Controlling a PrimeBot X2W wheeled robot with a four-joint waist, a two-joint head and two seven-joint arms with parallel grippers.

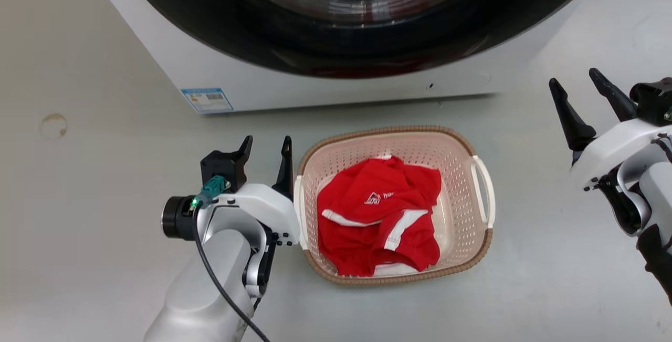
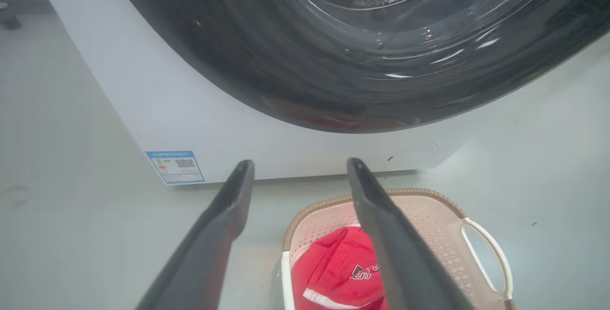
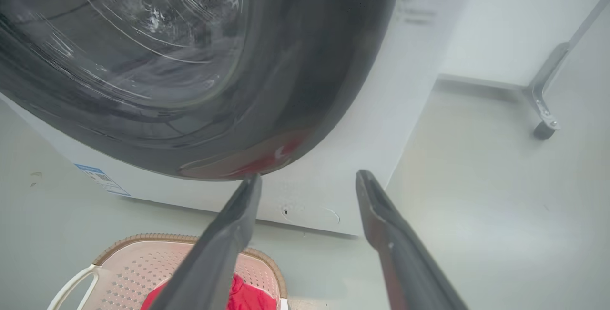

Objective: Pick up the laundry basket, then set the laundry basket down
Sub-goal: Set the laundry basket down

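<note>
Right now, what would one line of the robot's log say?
laundry basket: on floor, red garment inside, not held | left gripper: open, beside basket | right gripper: open, apart from basket

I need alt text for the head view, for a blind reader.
A pink laundry basket holding a red shirt sits on the floor before a white washing machine. The open left gripper is beside its left handle; the open right gripper stands apart.
</note>
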